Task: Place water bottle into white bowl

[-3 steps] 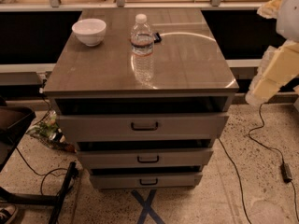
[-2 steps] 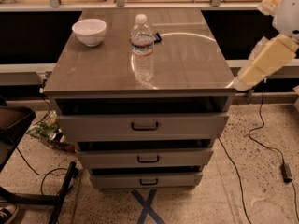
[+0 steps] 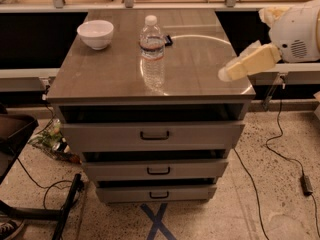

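Observation:
The water bottle (image 3: 152, 51) stands upright near the middle of the grey cabinet top (image 3: 110, 76); it is clear, with a white cap and a pale label band. The white bowl (image 3: 95, 33) sits at the back left of the top, empty, well to the left of the bottle. My gripper (image 3: 225, 74) is at the end of a cream arm segment that reaches in from the right. It hovers over the right side of the cabinet top, well to the right of the bottle and touching nothing.
A small dark object (image 3: 168, 40) lies just behind the bottle. The cabinet has three closed drawers (image 3: 154, 135). A shelf rail (image 3: 150, 6) runs behind it. Cables (image 3: 280, 154) trail on the floor at right, and a dark chair base (image 3: 30, 204) stands at left.
The cream arm has swung left from beside the cabinet's right edge to over its top. The bottle and bowl have not moved.

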Robot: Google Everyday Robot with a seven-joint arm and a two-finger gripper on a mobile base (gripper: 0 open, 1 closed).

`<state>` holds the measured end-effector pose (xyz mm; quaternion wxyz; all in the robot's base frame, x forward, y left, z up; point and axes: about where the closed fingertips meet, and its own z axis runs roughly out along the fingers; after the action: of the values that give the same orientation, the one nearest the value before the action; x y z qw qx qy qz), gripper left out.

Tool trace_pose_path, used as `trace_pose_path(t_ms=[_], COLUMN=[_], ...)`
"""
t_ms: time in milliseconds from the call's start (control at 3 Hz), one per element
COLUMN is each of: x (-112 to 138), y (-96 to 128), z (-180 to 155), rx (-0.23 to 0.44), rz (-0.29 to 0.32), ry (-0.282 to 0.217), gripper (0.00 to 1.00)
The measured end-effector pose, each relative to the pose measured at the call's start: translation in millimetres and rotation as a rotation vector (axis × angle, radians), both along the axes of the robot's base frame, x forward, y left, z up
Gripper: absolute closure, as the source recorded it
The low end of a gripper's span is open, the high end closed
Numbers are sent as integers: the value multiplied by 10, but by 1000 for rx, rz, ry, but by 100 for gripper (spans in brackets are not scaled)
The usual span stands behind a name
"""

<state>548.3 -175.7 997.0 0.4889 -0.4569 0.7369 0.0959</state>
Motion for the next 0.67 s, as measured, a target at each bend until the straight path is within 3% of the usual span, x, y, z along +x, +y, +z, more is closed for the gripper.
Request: trace_pose_path(t_ms=[333,667], x=[179,250], y=[146,308], z=[-78,158], rx=[195,276], rz=[-23,-34], ry=[-85,-135], gripper=[0,0])
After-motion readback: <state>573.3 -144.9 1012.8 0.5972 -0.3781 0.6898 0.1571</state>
